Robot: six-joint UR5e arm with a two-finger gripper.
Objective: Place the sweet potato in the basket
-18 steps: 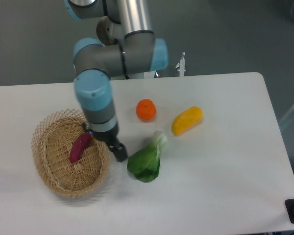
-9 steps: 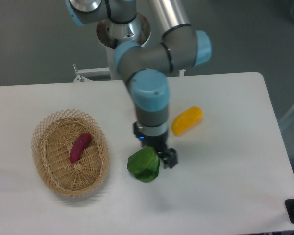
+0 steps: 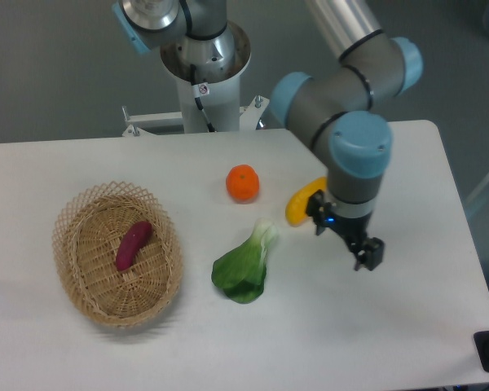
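The reddish-purple sweet potato [image 3: 134,243] lies inside the oval tan wicker basket [image 3: 69,281] at the left of the table, on its woven floor. My gripper [image 3: 367,252] is far to the right, above the white table, to the lower right of the yellow vegetable. It holds nothing. Its fingers stand wide apart.
A round orange fruit [image 3: 243,182] sits at the table's middle. A plump yellow vegetable [image 3: 301,202] lies partly behind my arm [image 3: 354,163]. A green leafy vegetable [image 3: 245,267] lies in front of the orange. The robot base [image 3: 204,65] stands behind the table.
My arm has swept from beside the basket rightward across the table, past the leafy vegetable, to the right side. The sweet potato stays in the basket.
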